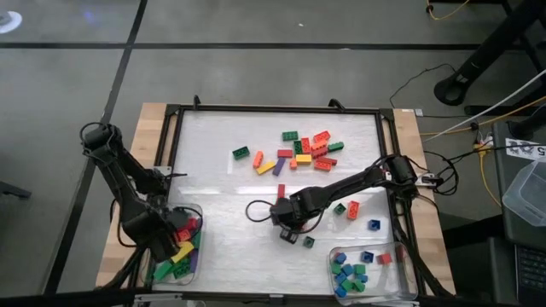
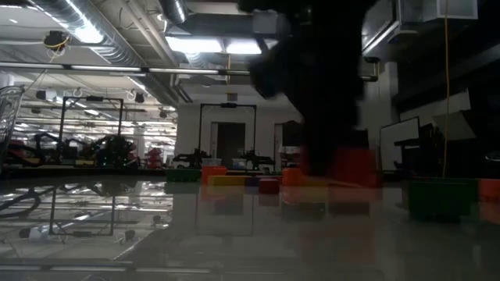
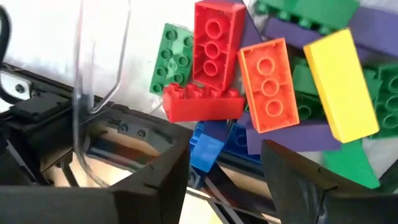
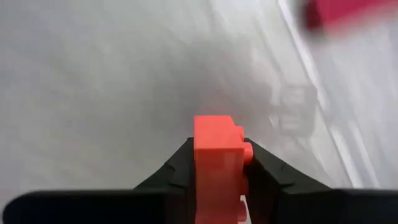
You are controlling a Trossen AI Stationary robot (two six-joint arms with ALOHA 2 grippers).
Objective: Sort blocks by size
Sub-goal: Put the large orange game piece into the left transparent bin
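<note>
**Red brick clamped in my right gripper, left gripper spread over the long-brick tray**

I can read no writing on the bricks or trays; a white label at the table's right edge carries print too small to make out.

My right arm reaches from the table's right side toward the middle of the white mat, elbow bent, and my right gripper (image 4: 217, 165) has its two dark fingers pressed against the sides of a long red brick (image 4: 217, 155), held just above the mat. A small green brick (image 1: 308, 241) lies just beside it on the mat.

My left arm folds down at the near left corner, and my left gripper (image 3: 227, 165) hangs with its fingers apart over the left tray (image 1: 201, 223), gripping nothing. Right under it lie long bricks heaped together: a red one (image 3: 214, 46), an orange one (image 3: 268, 84), a yellow one (image 3: 341, 84).

The unsorted pile (image 1: 303, 152) sits at the far side of the mat, well apart from both grippers. The right tray (image 1: 411, 275) holds small blue and green bricks.
</note>
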